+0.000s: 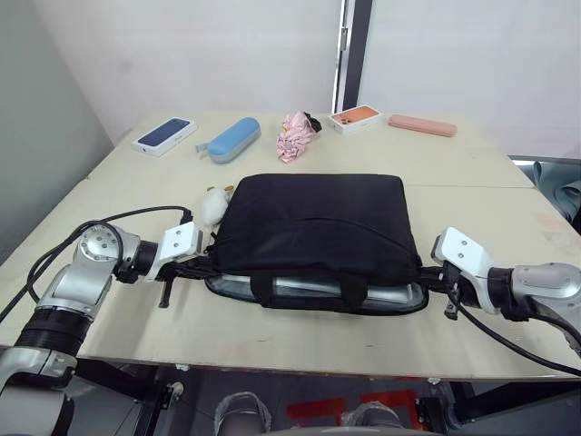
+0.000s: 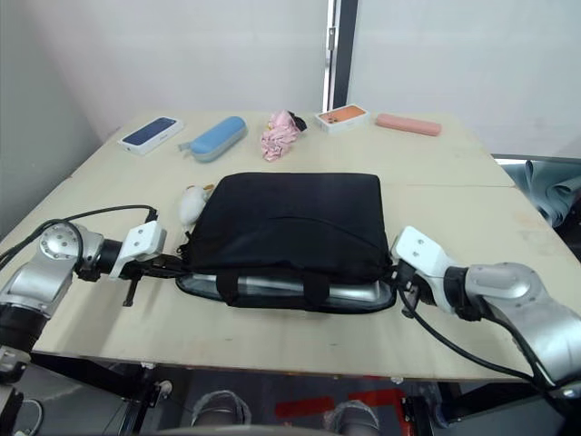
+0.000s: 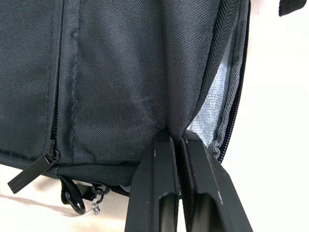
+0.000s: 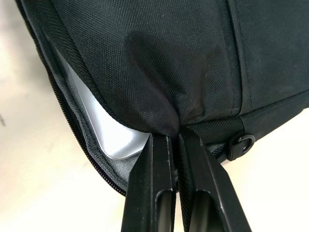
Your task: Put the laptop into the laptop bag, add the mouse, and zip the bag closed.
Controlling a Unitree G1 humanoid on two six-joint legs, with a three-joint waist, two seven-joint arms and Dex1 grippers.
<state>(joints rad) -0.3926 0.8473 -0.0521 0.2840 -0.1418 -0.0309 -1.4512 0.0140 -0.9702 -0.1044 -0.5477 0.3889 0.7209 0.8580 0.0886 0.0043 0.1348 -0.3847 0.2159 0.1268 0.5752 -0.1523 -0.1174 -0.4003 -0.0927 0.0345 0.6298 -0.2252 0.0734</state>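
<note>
Head views show the table with the bag lying flat near its front edge, its mouth facing the robot and unzipped, and the laptop seen as a silver strip inside that opening, under the upper flap. The bag is judged soft and limp, so it is likely to sag wherever it is not held, while the laptop inside is stiff, fairly heavy and smooth enough to slide on the lining; fabric folds at the two front corners are judged the best holds, never the metal edge. The left gripper is clamped on a pinch of fabric at the bag's left front corner, and the right gripper is clamped likewise at the right front corner. A plump white toy is seen just beside the bag's left edge; no flat white mouse can be made out. The wrist views add what the head views lack: in the right wrist view a rounded laptop corner sits inside the open zipper track, and in the left wrist view a zipper pull hangs by the seam.
</note>
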